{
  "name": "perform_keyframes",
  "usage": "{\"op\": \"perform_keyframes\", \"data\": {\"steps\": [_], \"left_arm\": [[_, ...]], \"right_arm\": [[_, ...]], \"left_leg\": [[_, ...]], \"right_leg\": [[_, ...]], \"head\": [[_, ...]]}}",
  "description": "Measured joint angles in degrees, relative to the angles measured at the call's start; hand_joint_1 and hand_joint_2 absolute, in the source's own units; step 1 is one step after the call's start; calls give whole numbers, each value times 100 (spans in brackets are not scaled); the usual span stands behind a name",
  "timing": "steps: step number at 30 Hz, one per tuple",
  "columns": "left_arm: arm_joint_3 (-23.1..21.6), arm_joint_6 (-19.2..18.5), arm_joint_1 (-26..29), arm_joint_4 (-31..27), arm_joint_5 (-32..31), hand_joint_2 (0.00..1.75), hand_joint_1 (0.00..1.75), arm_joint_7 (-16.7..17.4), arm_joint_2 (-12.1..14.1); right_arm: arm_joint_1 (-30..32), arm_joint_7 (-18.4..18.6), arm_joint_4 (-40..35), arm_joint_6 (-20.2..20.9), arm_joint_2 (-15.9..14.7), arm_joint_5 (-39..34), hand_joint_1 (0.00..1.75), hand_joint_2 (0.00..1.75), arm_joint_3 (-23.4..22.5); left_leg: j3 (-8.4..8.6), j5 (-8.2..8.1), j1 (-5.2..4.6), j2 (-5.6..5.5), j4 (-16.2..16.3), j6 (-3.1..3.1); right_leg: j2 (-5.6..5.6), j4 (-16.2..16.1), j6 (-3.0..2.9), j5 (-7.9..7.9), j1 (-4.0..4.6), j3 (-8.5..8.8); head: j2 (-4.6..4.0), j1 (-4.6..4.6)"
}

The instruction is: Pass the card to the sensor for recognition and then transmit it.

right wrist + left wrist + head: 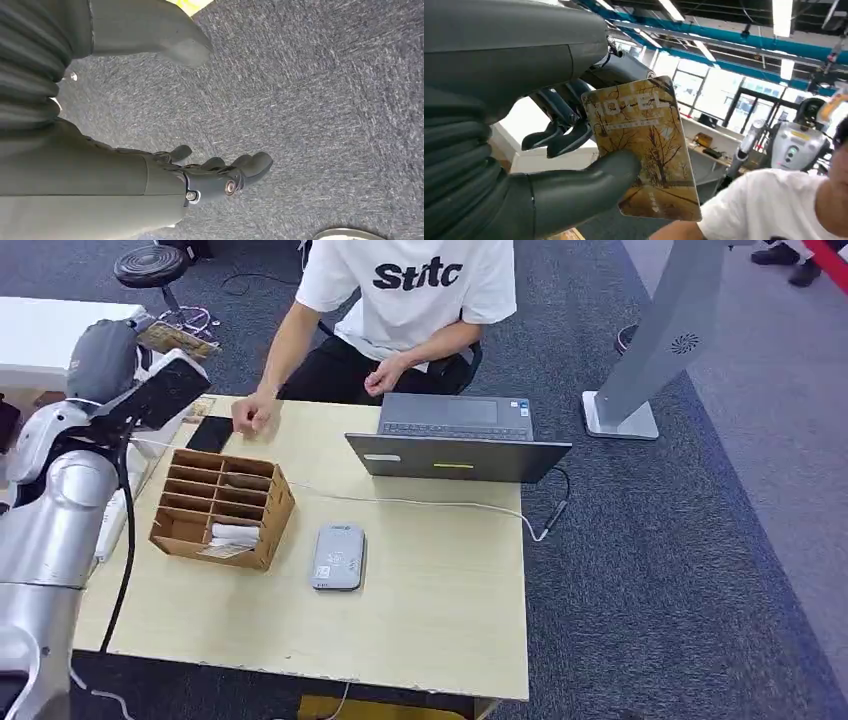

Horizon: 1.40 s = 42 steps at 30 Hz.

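The left hand holds the card, pinched between thumb and dark fingers, its "HOTEL" face to the wrist camera. In the head view that hand is raised at the table's far left, well apart from the sensor, which lies flat near the table's middle, just right of the wooden rack. So the card is picked up but not yet read: it looks as if the swipe over the sensor and the handover to the person seated at the far side are both left. The right hand hangs over carpet, holding nothing, its fingers apart and loosely curved.
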Motion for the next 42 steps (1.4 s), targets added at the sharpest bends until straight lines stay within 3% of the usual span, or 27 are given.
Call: {"op": "perform_keyframes", "data": {"steps": [13, 20, 27, 42], "left_arm": [[-322, -256, 361, -405, 2, 175, 175, 33, -50], [-796, -390, 701, -387, -127, 175, 175, 48, -133], [-1244, -422, 960, -153, -153, 175, 175, 98, -276], [-1526, -171, 1105, 595, -304, 175, 175, 120, -557]], "right_arm": [[26, -17, 0, 0, 31, 0, 0, 175, 0], [27, 4, 0, 17, 68, 46, 0, 175, -2], [26, -7, -2, 26, 107, 127, 0, 175, -7], [25, 17, 0, 42, 168, 267, 0, 175, -7]], "left_leg": [[1, 0, 0, 0, 0, 0], [-2, -1, -1, 0, 0, 0], [-1, -1, -1, 0, 0, 0], [-2, -2, -1, 0, 0, 0]], "right_leg": [[1, -1, 0, 0, 0, -1], [0, -1, 0, 0, -1, -1], [0, -2, 1, 0, -1, -1], [0, -2, 1, 0, -1, -1]], "head": [[0, -2], [0, -2], [0, 0], [0, 0]]}}
